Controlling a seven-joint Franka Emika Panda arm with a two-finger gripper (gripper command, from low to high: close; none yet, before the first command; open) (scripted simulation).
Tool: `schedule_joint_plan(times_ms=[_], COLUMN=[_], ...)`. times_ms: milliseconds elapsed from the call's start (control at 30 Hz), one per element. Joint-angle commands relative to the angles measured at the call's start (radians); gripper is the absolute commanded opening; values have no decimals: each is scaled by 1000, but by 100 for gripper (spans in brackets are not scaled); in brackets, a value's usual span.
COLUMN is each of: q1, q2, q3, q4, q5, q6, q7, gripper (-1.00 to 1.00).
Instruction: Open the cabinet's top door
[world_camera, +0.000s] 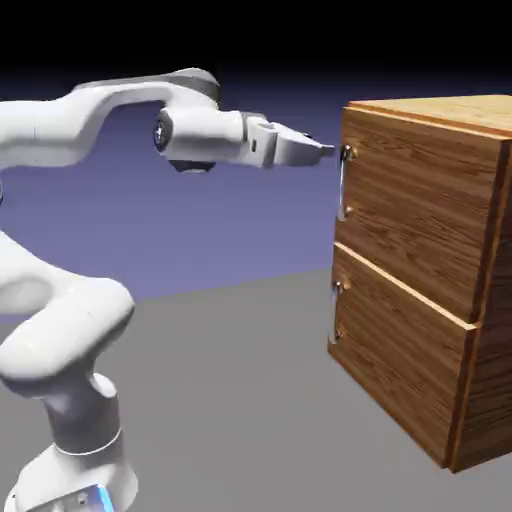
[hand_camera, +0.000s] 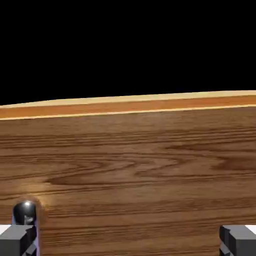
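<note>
The wood-grain cabinet (world_camera: 430, 270) stands at the right of the exterior view. Its top door (world_camera: 415, 205) is flush with the cabinet front, with a thin silver handle (world_camera: 343, 182) near its left edge. My gripper (world_camera: 325, 150) reaches level toward the handle's upper end, its tips just short of it. In the hand view the top door (hand_camera: 135, 175) fills the lower half. The handle's rounded metal end (hand_camera: 26, 211) shows just above my left fingertip (hand_camera: 17, 240). My right fingertip (hand_camera: 239, 239) stands far across, so the jaws are open with nothing between them.
The lower panel (world_camera: 395, 345) with its own small handle (world_camera: 336, 312) sits below the top door. The grey table (world_camera: 250, 400) stretches between my arm's base and the cabinet.
</note>
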Motion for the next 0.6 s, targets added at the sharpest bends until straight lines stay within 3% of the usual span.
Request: schedule_joint_plan(times_ms=[0,567], q1=[-16,-293], q2=[-9,-168], q3=[19,349], q4=[8,143], q5=[44,783], q6=[-2,-29], q7=[-26,-474], gripper=[0,0])
